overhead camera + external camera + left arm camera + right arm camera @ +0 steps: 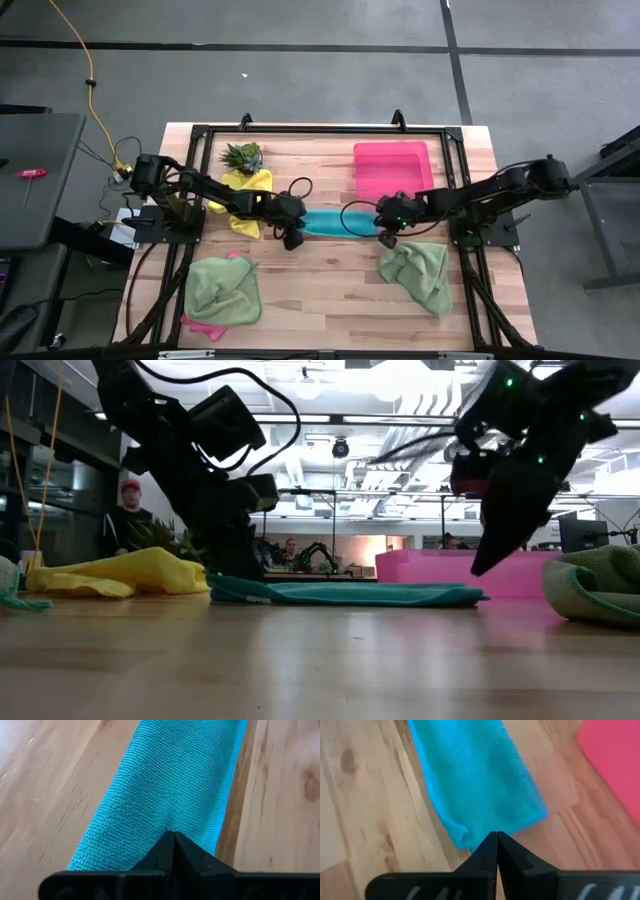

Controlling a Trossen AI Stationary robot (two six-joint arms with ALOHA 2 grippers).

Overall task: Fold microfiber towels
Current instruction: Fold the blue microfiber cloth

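Note:
A teal towel (335, 224) lies at the table's middle, folded into a long flat strip running left to right. My left gripper (292, 240) is shut and down at the strip's left end (232, 588). My right gripper (386, 240) is shut and hangs a little above the strip's right end (470, 596), touching nothing; its tips (496, 836) point at that end's near corner. A yellow towel (245, 190) lies crumpled at the far left. One light green towel (222, 290) lies on a pink towel (200, 325) at the near left. Another light green towel (418, 272) lies at the near right. My left gripper rests its shut fingertips (173, 840) on the top of the teal strip near its left end (150, 827). The fingers slant down from the table's left and lie along the strip. The towel stays flat on the table. I cannot tell whether any cloth is caught between the tips.
A rigid pink tray (392, 168) stands at the far right, just behind the teal strip. A small spiky plant (243, 155) sits at the far left by the yellow towel. Bare wood lies between the two green towels at the near edge (320, 300). People show in the room beyond the table.

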